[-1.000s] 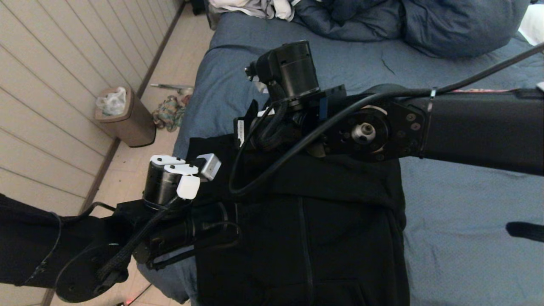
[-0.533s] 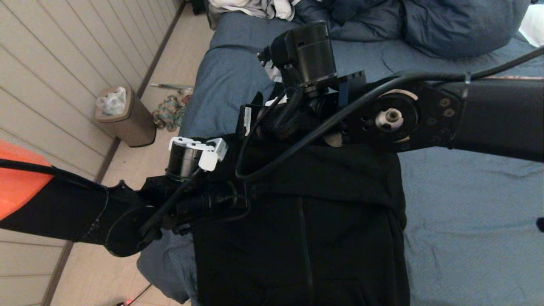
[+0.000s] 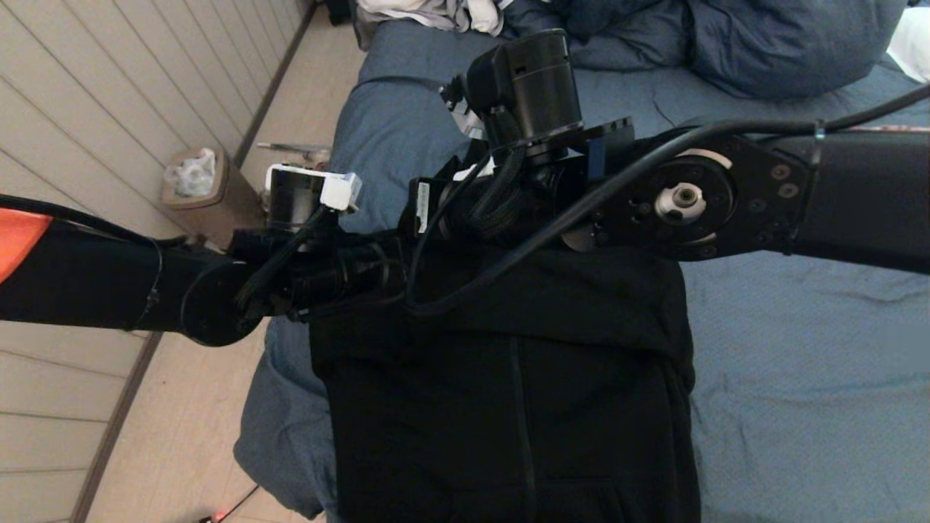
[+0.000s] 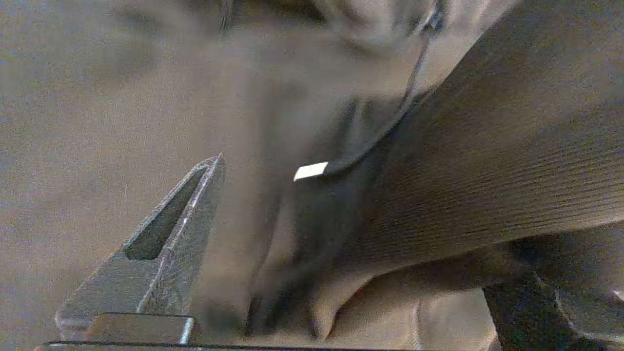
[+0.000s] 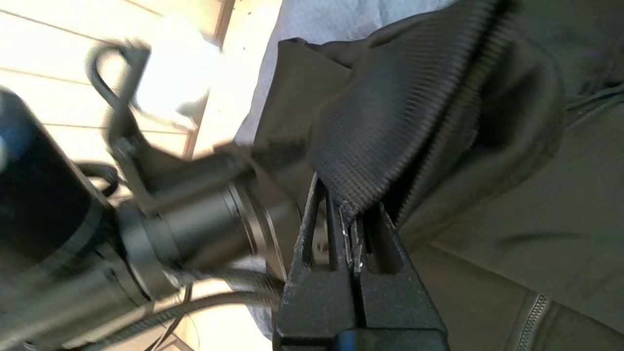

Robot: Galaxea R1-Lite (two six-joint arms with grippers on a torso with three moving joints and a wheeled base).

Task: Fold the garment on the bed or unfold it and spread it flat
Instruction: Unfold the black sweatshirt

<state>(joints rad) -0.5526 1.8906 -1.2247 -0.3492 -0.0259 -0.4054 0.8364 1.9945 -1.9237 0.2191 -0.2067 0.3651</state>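
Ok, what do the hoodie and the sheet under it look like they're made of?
The hoodie: thick, soft matte black knit, probably fleece; fine ribbing shows where the right gripper pinches it. The bed sheet: thin blue-grey woven fabric, likely cotton, matte and wrinkled.

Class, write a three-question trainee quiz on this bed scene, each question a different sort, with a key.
1. True or false: the right gripper is shut on the hoodie.
2. Which best describes the left gripper? A) shut on the ribbed edge B) open, holding nothing C) shut and empty
3. Fill in: the hoodie lies on the ___.

Key: 1 true; 2 B; 3 bed.
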